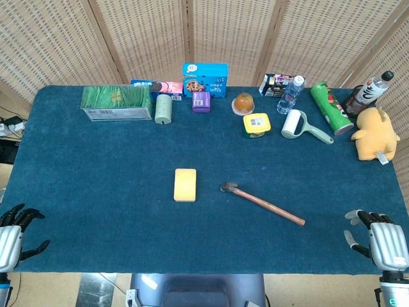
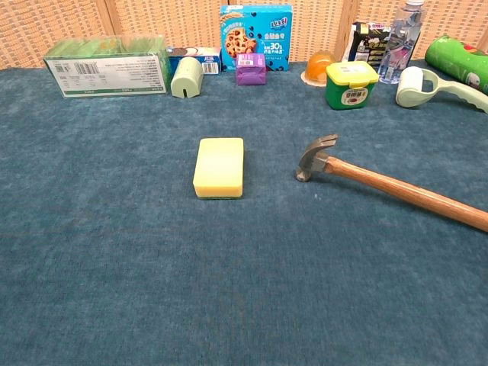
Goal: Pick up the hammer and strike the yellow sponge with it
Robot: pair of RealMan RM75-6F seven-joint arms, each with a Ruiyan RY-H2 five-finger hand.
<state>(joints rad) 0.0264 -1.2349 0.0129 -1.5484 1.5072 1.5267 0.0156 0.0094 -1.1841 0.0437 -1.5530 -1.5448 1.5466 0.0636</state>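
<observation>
Hammer point(image 1: 262, 203) flat on bench point(image 1: 96, 192), untouched, head just right of sponge point(image 1: 185, 185), handle angling toward right hand point(image 1: 378, 242). Both hands at near corners, off the bench: left hand point(image 1: 14, 236) and right released, fingers spread, holding nothing.

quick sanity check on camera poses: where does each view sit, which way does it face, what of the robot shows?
Head view: high at the near table edge, looking steeply down over the whole blue table; the left hand and right hand show at the bottom corners, both holding nothing, fingers apart.
Chest view: lower, facing forward across the tabletop at a shallow angle; none of the robot's body shows.
Shared: yellow sponge, hammer, with the sponge left of the hammer's head, and the back row of packages.
</observation>
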